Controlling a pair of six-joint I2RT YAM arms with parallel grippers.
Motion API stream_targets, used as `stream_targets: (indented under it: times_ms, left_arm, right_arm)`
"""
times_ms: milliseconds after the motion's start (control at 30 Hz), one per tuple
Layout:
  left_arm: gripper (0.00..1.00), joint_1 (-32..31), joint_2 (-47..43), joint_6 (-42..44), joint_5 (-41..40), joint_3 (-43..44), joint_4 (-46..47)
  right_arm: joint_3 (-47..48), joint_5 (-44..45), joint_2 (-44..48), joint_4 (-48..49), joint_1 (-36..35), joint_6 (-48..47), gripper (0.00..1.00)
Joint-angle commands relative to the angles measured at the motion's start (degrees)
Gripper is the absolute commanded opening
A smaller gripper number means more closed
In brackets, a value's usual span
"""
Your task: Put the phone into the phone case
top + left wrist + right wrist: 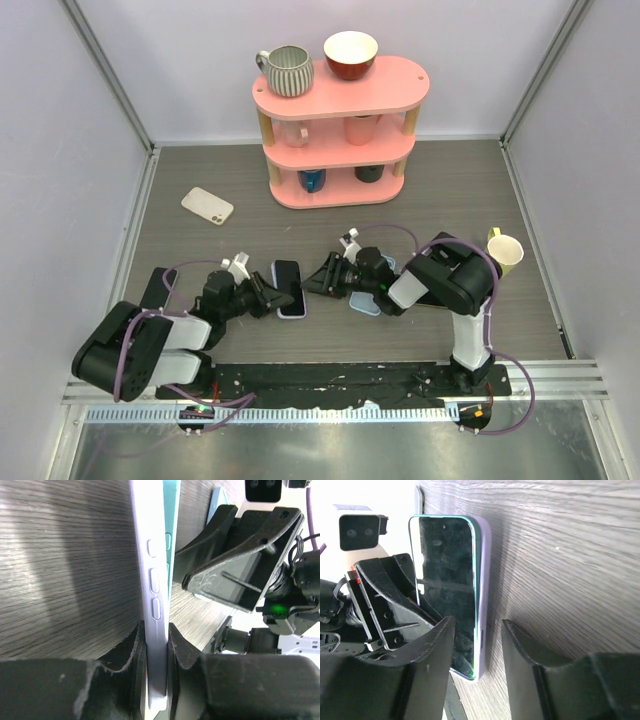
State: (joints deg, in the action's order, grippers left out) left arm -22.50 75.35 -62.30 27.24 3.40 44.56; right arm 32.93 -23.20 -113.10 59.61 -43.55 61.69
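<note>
Two arms meet at the middle of the surface (450, 190). The left jaws (156, 647) are clamped on the lilac case (155, 587), one finger on each side of its near end, with the side buttons in plain view. The phone (447, 590), teal-rimmed with a dark screen, sits in that case between the arms. Its long axis runs away from the bases and straight on from the left jaws. A teal edge shows beside the case wall, so I judge it not fully home along that side. The right jaws (477, 625) stand open astride one long side of the phone, with a gap at one finger. Pressing would fall to them while the left holds. No brand or writing is readable.
</note>
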Motion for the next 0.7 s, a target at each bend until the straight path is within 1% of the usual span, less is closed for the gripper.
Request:
stream_targets:
  times_ms: [0,67,133,200,233,333,367,500,567,667]
  left_arm:
    - [0.14,-0.35,-4.85,3.24,3.52,2.84,-1.13]
    - [0.1,-0.26,-7.93,4.03,3.78,3.63,-4.82]
    - [0.08,-0.26,-11.34,5.26,4.13,4.42,-8.41]
    - [0.07,-0.35,-13.9,5.61,5.8,4.77,-9.83]
    - [0.07,-0.35,-16.18,5.61,6.5,5.12,-10.53]
    - [0.04,-0.26,-19.88,5.26,8.79,5.22,-11.68]
    - [0.03,-0.35,-22.07,4.91,9.05,5.13,-11.68]
    - [0.0,-0.44,-26.12,2.28,10.81,3.46,-9.58]
    - [0.0,-0.35,-27.18,1.31,11.42,3.28,-8.87]
    - [0.01,-0.88,-28.15,0.87,11.69,3.02,-8.0]
  right_arm:
    - [-3.4,1.32,4.27,-10.31,1.89,-5.87,0.54]
    - [-3.22,-0.35,6.65,-11.18,1.89,-7.19,0.58]
    - [-2.87,-0.96,10.42,-12.32,1.89,-8.86,0.66]
    - [-2.61,-1.32,12.71,-14.87,2.06,-9.83,0.71]
    - [-2.78,-2.1,14.73,-15.14,2.15,-10.44,0.72]
    - [-3.04,-3.86,17.29,-14.53,2.24,-11.24,0.73]
    - [-3.31,-5.35,18.95,-12.7,2.24,-11.24,0.73]
    - [-4.8,-9.49,22.3,-5.22,2.24,-9.05,0.72]
    - [-4.98,-10.89,23.44,-1.37,2.24,-7.12,0.71]
    - [-3.93,-11.78,25.2,-0.81,2.33,-5.97,0.69]
